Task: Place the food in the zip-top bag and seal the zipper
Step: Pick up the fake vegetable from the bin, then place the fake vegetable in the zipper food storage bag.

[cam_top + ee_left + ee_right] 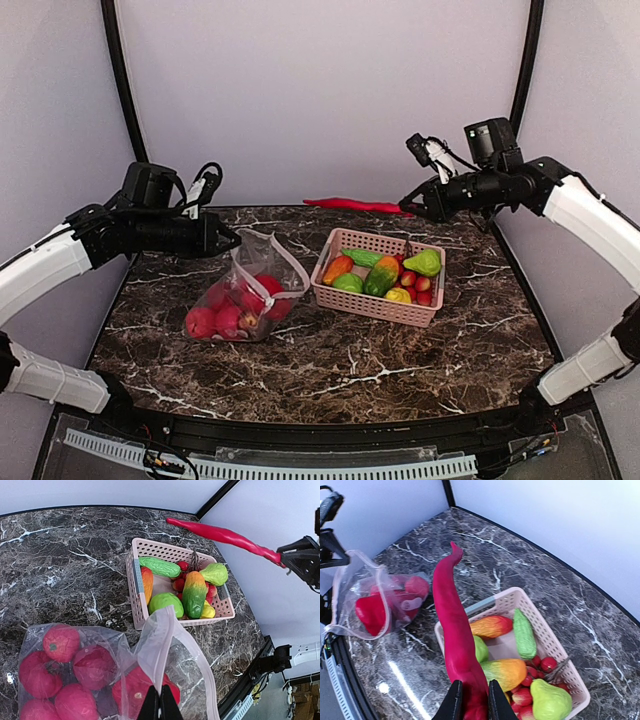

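The clear zip-top bag (245, 295) lies on the table's left, with several red toy fruits (205, 320) inside. Its mouth is held up and open. My left gripper (232, 240) is shut on the bag's pale pinkish zipper edge (162, 667), also seen in the left wrist view (161, 702). My right gripper (408, 207) grips the stem end of a long red chili pepper (350, 205) and holds it in the air above the basket's far side. The pepper (452, 625) points toward the bag (367, 602) in the right wrist view, between my right gripper's fingers (473, 702).
A pink lattice basket (325, 288) stands right of the bag with mangoes, a green pear, a cucumber, a lime and small red pieces. The table's walls rise at the back and both sides.
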Available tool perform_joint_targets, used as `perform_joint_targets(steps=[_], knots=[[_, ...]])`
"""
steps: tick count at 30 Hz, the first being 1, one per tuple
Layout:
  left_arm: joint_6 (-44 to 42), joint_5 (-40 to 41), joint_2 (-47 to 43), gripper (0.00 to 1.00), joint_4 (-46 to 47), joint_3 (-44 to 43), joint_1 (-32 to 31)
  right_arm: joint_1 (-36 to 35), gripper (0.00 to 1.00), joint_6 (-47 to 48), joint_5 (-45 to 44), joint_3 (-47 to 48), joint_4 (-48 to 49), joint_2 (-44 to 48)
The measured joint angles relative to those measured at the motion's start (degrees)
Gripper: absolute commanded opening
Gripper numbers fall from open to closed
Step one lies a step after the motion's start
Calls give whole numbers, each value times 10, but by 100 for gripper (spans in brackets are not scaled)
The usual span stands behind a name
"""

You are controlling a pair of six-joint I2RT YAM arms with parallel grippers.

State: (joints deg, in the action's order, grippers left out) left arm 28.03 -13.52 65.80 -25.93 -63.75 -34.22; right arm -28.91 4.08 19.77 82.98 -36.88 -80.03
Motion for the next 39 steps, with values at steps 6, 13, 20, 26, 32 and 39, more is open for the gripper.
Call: perform_joint_targets(steps=[6, 13, 20, 26, 32, 39], knots=[[0, -6, 20, 1, 10, -7, 0, -72, 16, -40, 51, -19, -4, 52], [0, -11, 32, 1, 18, -10, 0, -132, 16, -78, 89, -48, -11, 83], [0, -28, 32, 1, 24, -10, 2, -157, 16, -98, 86, -55, -36, 80], [-4, -53, 32, 1, 36, -10, 3, -169, 16, -114, 63, -31, -41, 30], [-10, -85, 32, 1, 36, -10, 3, -200, 17, -132, 29, 40, -48, -55], [-15, -106, 32, 1, 36, -10, 2, -273, 17, -160, -34, 180, -58, -178]])
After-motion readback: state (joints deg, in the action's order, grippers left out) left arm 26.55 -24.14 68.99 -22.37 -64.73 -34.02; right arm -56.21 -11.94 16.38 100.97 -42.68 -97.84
